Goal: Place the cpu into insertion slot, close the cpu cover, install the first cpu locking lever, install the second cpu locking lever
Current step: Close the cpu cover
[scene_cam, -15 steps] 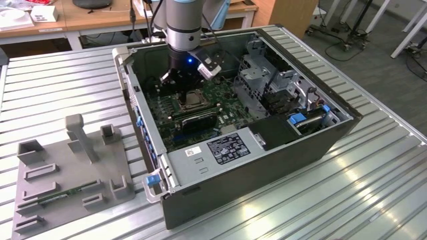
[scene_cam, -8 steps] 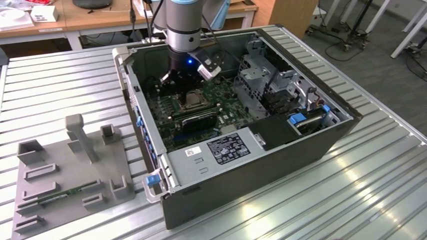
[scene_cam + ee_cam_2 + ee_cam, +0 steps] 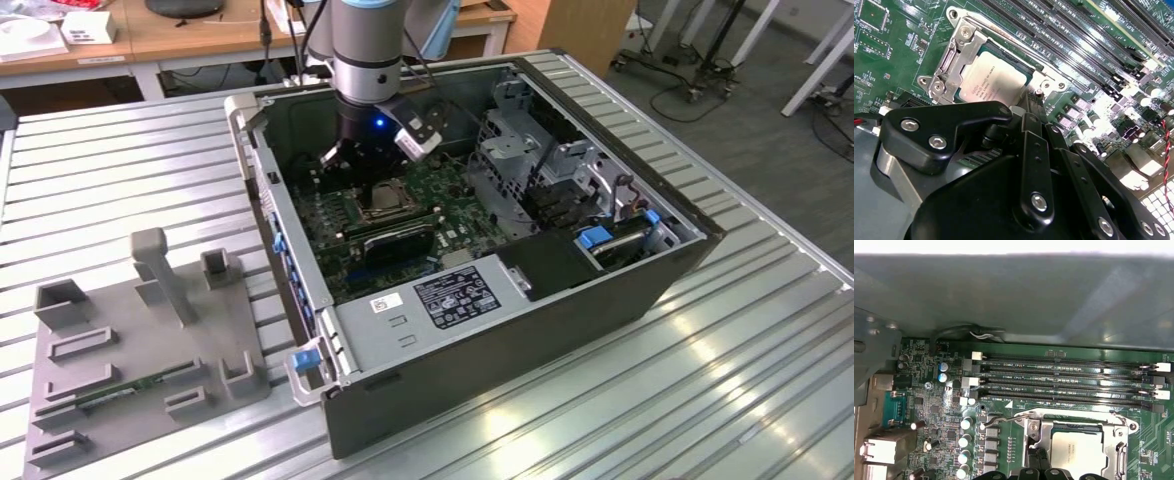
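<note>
One cpu (image 3: 1077,452) sits in the insertion slot (image 3: 1049,80), well inside the motherboard's (image 3: 929,405) edges, cpu cover (image 3: 1035,432) seemingly down around it. We judge it light, rigid, fragile: edges only. Our gripper (image 3: 1038,456) hovers, fingers together, at the cover's edge.

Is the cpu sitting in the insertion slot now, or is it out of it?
In. In the second wrist view the cpu lies flat inside the insertion slot, its pale metal face framed by the silvery rim.
</note>
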Tool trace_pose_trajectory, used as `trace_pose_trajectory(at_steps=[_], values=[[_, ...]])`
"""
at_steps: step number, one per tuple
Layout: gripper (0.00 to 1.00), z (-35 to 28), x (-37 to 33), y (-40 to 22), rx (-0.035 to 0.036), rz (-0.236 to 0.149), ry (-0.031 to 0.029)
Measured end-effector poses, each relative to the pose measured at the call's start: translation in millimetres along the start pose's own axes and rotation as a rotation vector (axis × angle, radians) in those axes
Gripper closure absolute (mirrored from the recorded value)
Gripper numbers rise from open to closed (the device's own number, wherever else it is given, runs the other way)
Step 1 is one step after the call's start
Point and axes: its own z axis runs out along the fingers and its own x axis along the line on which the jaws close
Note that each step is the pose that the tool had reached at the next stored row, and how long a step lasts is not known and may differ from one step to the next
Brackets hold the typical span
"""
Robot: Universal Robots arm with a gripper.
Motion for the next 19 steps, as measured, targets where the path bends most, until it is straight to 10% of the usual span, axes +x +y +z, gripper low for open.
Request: trace_pose_trajectory(at_steps=[19], values=[[0.89,0.4,2.7,0.2,-0.0004,0.044,0.0]])
